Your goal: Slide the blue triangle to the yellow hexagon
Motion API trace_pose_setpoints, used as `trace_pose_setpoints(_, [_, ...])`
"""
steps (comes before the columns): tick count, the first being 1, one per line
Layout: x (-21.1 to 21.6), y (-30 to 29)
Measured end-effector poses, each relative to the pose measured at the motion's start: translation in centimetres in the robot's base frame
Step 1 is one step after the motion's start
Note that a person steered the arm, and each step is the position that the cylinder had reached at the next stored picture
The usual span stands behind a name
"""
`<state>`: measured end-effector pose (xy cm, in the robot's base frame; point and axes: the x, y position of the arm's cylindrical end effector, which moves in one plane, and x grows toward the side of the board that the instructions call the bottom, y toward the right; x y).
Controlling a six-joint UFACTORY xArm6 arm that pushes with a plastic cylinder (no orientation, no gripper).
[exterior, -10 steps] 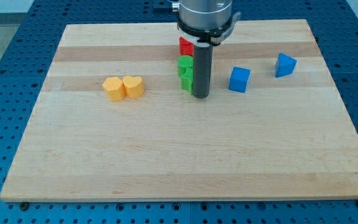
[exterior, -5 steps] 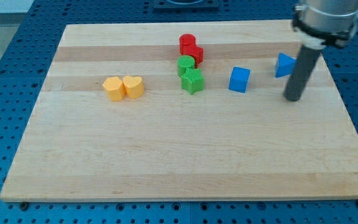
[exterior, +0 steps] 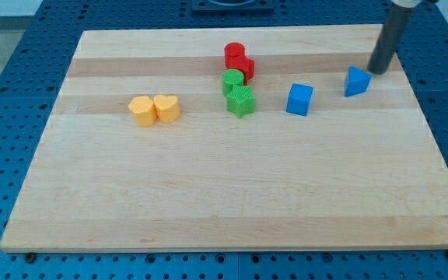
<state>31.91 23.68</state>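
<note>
Camera view shows a wooden surface (exterior: 208, 194) with, at the left, a yellow hexagon (exterior: 141, 111) touching a yellow heart (exterior: 167, 108); near the middle sits a cluster of a red cylinder (exterior: 234, 54), a second red block (exterior: 245, 67), a green cylinder (exterior: 232, 80) and a green star (exterior: 241, 101). Right of these sits a blue cube (exterior: 299, 99), then the blue triangle (exterior: 356, 81), well apart from the hexagon. My tip (exterior: 378, 71) stands just right of the triangle, slightly farther back; there is no hand, only a bare rod holding nothing.
</note>
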Motion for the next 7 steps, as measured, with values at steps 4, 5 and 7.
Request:
trace_pose_setpoints(4, [5.6, -6.4])
trace_pose_setpoints(5, [7.4, -6.5])
trace_pose_setpoints(7, [10.9, -9.4])
